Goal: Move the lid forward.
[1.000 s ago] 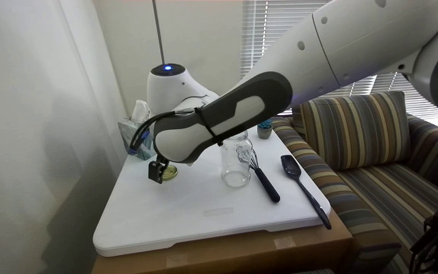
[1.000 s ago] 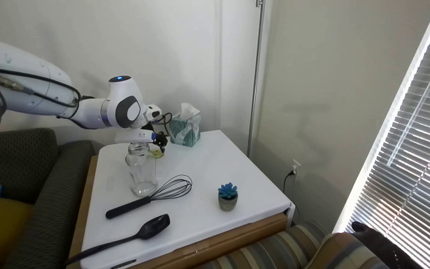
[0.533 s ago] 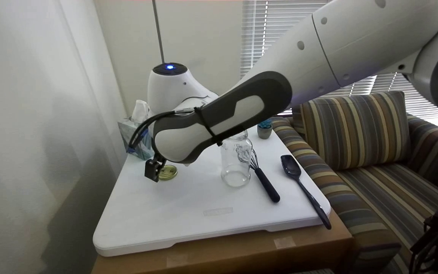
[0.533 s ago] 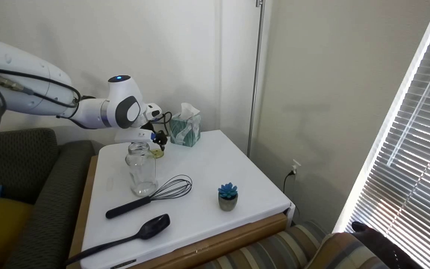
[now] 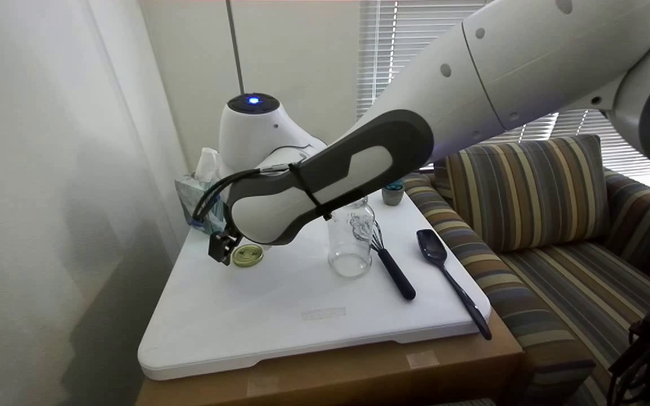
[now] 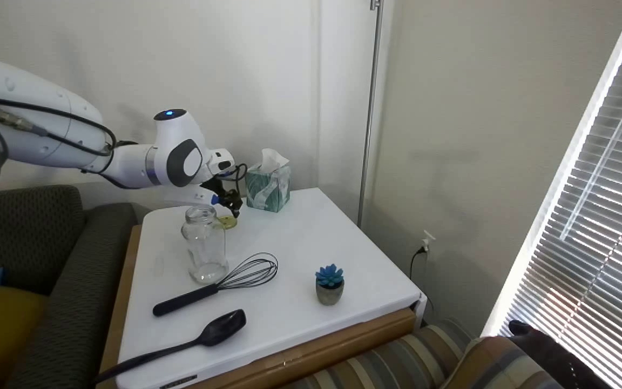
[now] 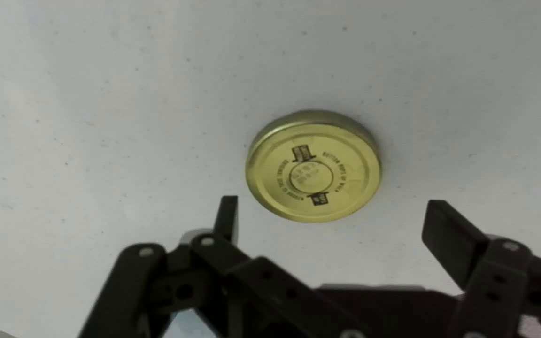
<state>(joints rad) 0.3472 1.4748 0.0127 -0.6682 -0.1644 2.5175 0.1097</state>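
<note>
Lid [image 7: 313, 171], yellow-gold with a metallic sheen, lies flat on your table [image 6: 300, 237], between the glass jar [image 6: 204, 248] and the teal-patterned tissue box [image 6: 268, 189]; its form is a shallow disc with a rounded rim, concentric rings, a circular centre and dark printed lettering. Your fingers [image 7: 453, 241], black and angular, stand wide apart near the lid, with nothing in their hold; in the wrist view you can see bare white surface between them and the rim. The jar is clear and upright, with rounded shoulders under a narrower neck. Just beside its bottom lies the whisk [image 6: 208, 290], thin dark wire loops on a black handle; you cannot tell whether the two touch. The spoon [image 6: 200, 340], black and slightly glossy with an oblong bowl, extends its handle end past the table edge. Well apart from the lid, a blue succulent [image 6: 330, 274] with pointed leaves sits in a grey pot [image 6: 330, 294]. The table surface is white, smooth and finely speckled at close range, with rounded corners, and rests on a brown support [image 5: 336, 369] that looks like cardboard. Around it you have plain pale walls [image 6: 451, 108], a slim metal pole [image 6: 371, 119], slatted white blinds [image 6: 602, 216], an armchair [image 5: 562, 276] in striped fabric and a couch [image 6: 87, 270] in dark textured upholstery.
</note>
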